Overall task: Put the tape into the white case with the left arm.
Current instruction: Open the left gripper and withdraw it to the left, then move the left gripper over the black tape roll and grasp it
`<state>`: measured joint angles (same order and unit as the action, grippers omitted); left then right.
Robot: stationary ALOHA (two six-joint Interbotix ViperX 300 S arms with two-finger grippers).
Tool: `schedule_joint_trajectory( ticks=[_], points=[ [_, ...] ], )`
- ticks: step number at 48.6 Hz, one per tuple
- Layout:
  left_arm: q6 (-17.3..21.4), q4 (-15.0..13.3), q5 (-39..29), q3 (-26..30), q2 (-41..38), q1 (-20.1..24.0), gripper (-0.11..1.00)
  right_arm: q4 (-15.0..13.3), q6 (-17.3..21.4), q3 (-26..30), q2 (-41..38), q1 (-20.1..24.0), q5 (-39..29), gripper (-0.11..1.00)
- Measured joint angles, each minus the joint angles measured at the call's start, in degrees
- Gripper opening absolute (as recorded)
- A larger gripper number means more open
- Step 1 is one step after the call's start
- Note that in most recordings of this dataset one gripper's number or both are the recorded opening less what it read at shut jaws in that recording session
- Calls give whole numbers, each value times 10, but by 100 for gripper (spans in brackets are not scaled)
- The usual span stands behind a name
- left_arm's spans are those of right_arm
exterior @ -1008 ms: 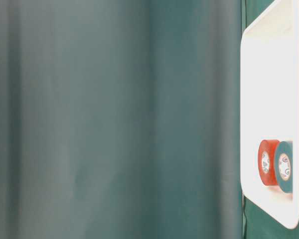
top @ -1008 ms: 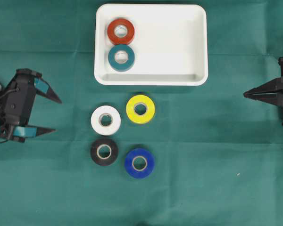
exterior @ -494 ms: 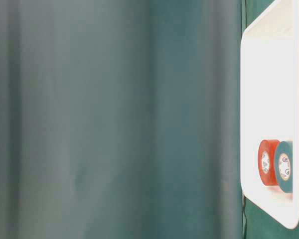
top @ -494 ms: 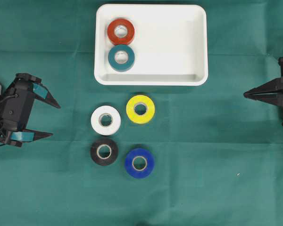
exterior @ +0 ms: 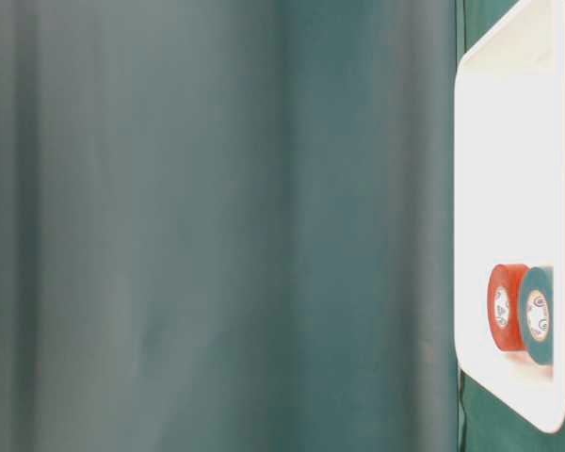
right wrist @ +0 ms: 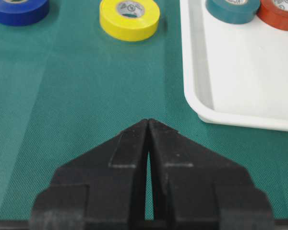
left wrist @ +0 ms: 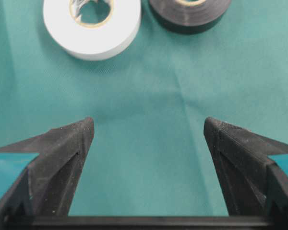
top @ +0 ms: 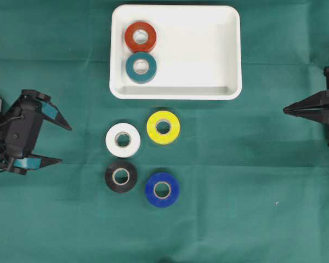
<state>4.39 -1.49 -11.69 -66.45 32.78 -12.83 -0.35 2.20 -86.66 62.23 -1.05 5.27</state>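
Left gripper (top: pixel 66 144) spread wide, holding nothing - white tape (top: pixel 123 140) just right of it; right gripper (top: pixel 285 110) pinched closed.

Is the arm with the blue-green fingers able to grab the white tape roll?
Probably yes. The left gripper is open, empty and faces the white tape roll, with only bare green cloth between them.

Table cover (top: pixel 252 192): matt green woven cloth, fine weave visible. White case (top: pixel 233 55): smooth, slightly glossy plastic. Left gripper fingers (left wrist: pixel 67 143): rough, grainy black plastic with smooth teal tape patches (left wrist: pixel 9 165); white tape roll (left wrist: pixel 93 24) smooth, semi-gloss.
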Motion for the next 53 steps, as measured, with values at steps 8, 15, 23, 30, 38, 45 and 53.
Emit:
schedule_joint_trajectory(
  ticks=[8,15,23,30,38,45,53],
  points=[
    [1,0,27,12,-50,-20,96,0,1,0,1,0,1,-9],
    [2,-1,33,39,-111,-39,96,0,1,0,1,0,1,-9],
    [3,0,34,80,-171,-57,96,0,1,0,1,0,1,-9],
    [2,0,35,113,-216,-71,96,0,1,0,1,0,1,-9],
    [2,0,35,145,-261,-83,96,0,1,0,1,0,1,-9],
    [2,0,35,173,-296,-89,96,0,1,0,1,0,1,-9],
    [2,0,35,205,-331,-92,96,0,0,0,0,0,1,-9]
  ],
)
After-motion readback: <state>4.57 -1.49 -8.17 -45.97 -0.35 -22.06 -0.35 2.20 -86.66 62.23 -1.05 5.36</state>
